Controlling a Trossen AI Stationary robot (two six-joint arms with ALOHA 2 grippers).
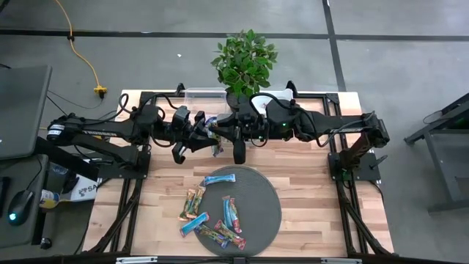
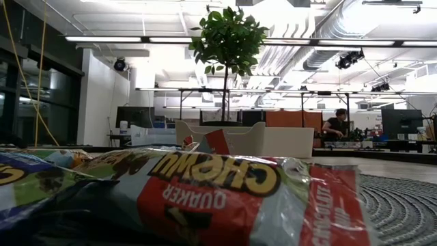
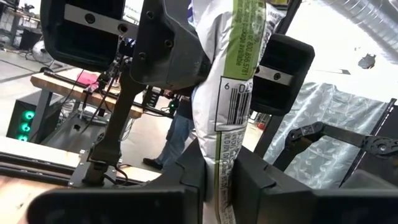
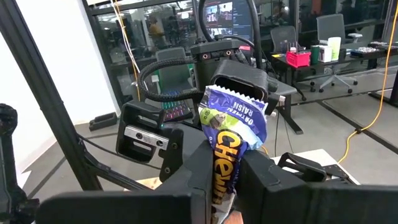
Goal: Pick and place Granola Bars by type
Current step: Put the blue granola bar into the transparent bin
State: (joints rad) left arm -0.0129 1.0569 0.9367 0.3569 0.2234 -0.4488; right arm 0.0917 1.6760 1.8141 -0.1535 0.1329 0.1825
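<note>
Blue-and-green foil is what I see caught between both arms: one granola bar hangs above the bare wood of the table, near the far edge and just in front of the clear bin; my left gripper has its fingers pinched onto one end of the bar, the wrapper's barcode standing up between them in the left wrist view; my right gripper pinches the other end, and in the right wrist view the wrapper rises from between its dark fingers with the raisin end uppermost; so both arms meet over the middle of the table, the two grippers almost touching; the rest of the granola bars lie nearer the front edge, on and beside the round grey mat; a blue one rests at the mat's far rim, a few more on its left half, and a multicoloured pair just off its left side on the wood; in the low view one red-and-white bar lies right against the lens; a potted plant stands at the far edge of the table behind the arms; a person is seated well back in the room.
</note>
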